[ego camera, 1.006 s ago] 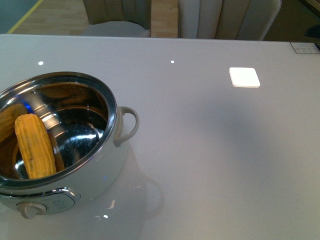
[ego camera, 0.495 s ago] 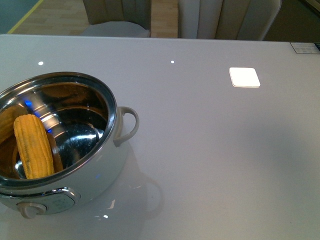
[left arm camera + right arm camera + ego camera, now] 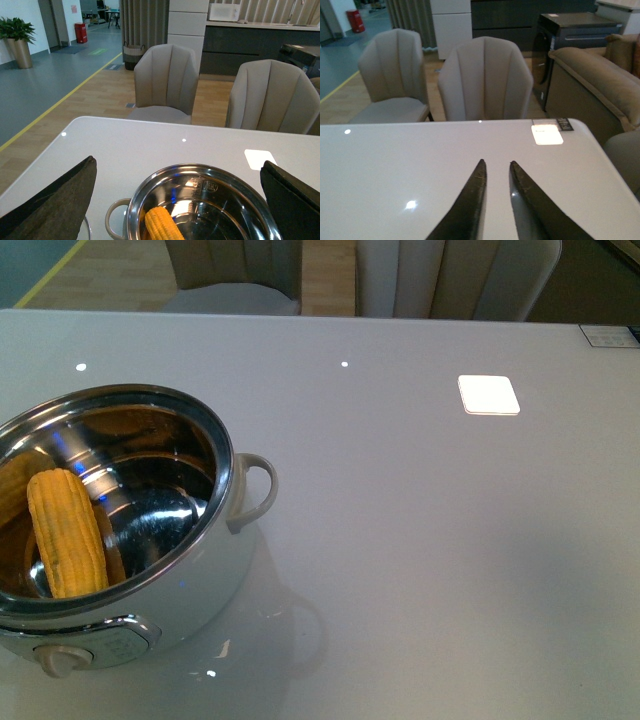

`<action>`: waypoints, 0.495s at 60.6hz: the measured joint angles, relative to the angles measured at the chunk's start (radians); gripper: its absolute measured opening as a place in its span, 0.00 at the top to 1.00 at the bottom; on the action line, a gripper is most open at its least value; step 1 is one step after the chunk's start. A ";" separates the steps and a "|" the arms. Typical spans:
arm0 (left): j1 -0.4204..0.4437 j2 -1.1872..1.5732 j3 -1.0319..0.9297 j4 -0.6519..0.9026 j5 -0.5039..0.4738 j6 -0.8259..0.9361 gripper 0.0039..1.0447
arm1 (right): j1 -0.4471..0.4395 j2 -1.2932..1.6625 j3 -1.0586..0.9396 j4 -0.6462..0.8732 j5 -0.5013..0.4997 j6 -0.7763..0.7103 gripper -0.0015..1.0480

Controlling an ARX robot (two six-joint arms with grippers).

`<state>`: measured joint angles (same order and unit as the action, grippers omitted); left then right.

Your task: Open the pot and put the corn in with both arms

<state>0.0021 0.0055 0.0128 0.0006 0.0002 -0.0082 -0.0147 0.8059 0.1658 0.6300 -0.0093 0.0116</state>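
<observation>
With lid off, electric pot (image 3: 150,570) stands uncovered on white table (image 3: 430,560), front-left area, loop handle (image 3: 256,490) pointing right. Corn cob (image 3: 67,533) lies inside pot, leaning on steel inner wall, tapered end up. Left gripper (image 3: 177,200) above pot, fingers (image 3: 55,205) spread wide, holding nothing. Right gripper (image 3: 496,175) over bare table, fingers (image 3: 470,200) nearly together, narrow gap, nothing held. Two beige chairs (image 3: 485,80) beyond far table edge.

One pot (image 3: 150,570), one corn (image 3: 67,533), two chairs (image 3: 165,82), two claws (image 3: 496,172).
</observation>
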 joint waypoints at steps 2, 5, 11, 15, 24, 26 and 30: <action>0.000 0.000 0.000 0.000 0.000 0.000 0.06 | 0.008 -0.016 -0.010 -0.005 -0.001 -0.002 0.96; 0.000 0.000 0.000 0.000 0.000 0.000 0.06 | 0.010 -0.042 -0.024 -0.014 0.003 -0.006 0.98; 0.000 0.000 0.000 0.000 0.000 0.000 0.06 | 0.010 -0.093 -0.053 -0.039 0.009 -0.006 0.98; 0.000 0.000 0.000 0.000 0.000 0.000 0.06 | 0.011 -0.130 -0.071 -0.059 0.010 -0.006 0.98; 0.000 0.000 0.000 0.000 0.000 0.000 0.06 | 0.011 -0.206 -0.099 -0.108 0.010 -0.006 0.98; 0.000 0.000 0.000 0.000 0.000 0.000 0.06 | 0.011 -0.221 -0.103 -0.118 0.010 -0.006 0.98; 0.000 0.000 0.000 0.000 0.000 0.000 0.06 | 0.011 -0.257 -0.114 -0.143 0.009 -0.006 0.98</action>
<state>0.0021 0.0055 0.0128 0.0006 -0.0002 -0.0082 -0.0036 0.5488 0.0521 0.4873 -0.0002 0.0055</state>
